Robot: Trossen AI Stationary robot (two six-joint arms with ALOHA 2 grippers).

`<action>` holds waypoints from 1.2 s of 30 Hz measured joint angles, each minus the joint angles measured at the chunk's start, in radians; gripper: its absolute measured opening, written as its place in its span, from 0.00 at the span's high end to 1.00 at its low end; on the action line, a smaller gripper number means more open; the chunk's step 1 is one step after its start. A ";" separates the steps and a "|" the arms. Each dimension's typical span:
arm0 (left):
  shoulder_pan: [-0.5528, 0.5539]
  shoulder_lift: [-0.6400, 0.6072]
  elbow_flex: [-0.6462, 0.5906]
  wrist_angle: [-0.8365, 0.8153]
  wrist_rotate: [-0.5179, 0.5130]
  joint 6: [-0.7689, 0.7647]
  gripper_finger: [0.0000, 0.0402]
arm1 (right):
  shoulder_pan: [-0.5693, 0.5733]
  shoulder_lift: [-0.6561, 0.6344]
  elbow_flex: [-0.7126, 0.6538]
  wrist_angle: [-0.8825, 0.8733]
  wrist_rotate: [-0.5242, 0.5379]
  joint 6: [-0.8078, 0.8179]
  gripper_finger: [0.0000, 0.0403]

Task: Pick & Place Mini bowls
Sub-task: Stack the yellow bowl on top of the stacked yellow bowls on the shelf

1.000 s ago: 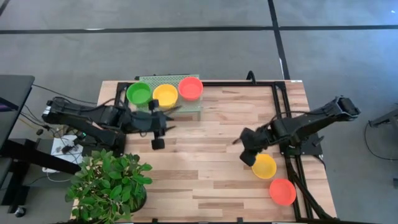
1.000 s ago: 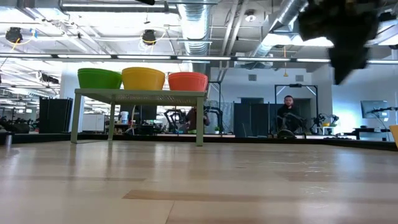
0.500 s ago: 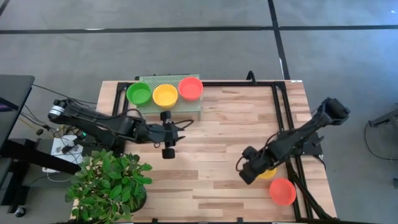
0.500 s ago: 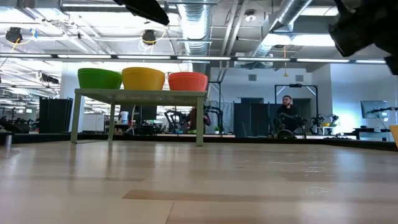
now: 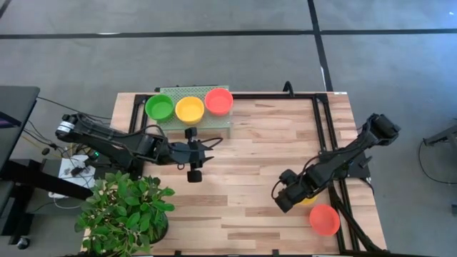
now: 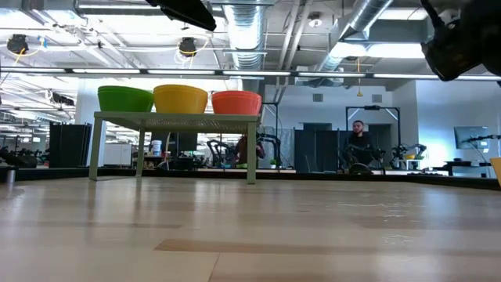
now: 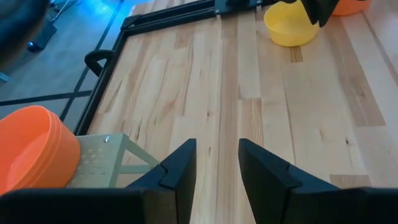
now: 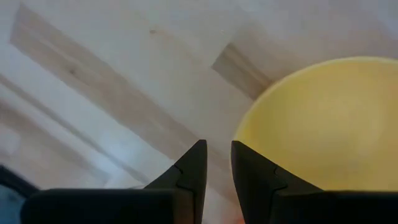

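Seen level across the pale wooden desk, a pale green rack stands at the far left on thin legs. On it sit three bowls in a row, touching: a green bowl on the left, a yellow bowl in the middle, and a red-orange bowl on the right. A dark arm part shows at the upper right and another at the top. A person is in the room beyond.

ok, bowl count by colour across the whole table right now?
Green: 1, on the rack
Yellow: 2, one on the rack, one on the table partly under the right gripper
Red-orange: 2, one on the rack, one on the table near the right edge
Total: 5 bowls
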State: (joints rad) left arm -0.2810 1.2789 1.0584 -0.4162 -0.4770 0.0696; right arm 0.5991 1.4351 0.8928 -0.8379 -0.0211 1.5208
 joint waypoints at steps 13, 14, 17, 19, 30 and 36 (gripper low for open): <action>0.000 0.000 0.000 0.014 0.000 0.000 0.70 | 0.009 0.094 0.000 -0.012 0.001 0.007 0.83; 0.000 0.000 0.000 0.015 0.000 0.000 0.70 | 0.009 0.100 0.000 -0.016 0.001 0.007 0.83; 0.000 -0.001 0.000 0.023 0.000 0.000 0.70 | 0.007 0.109 0.000 -0.018 0.000 -0.011 0.86; 0.000 -0.001 0.000 0.028 0.000 0.000 0.70 | 0.002 0.108 0.000 -0.010 0.000 -0.051 0.91; -0.051 -0.001 -0.001 0.136 0.217 0.027 0.70 | -0.080 0.095 0.062 0.082 -0.004 -0.375 0.99; -0.050 0.060 -0.001 0.159 0.260 0.039 0.70 | -0.172 0.095 0.167 0.241 0.011 -0.668 0.99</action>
State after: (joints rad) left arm -0.3305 1.3388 1.0573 -0.2570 -0.2174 0.1084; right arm 0.4275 1.5301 1.0600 -0.5964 -0.0103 0.8531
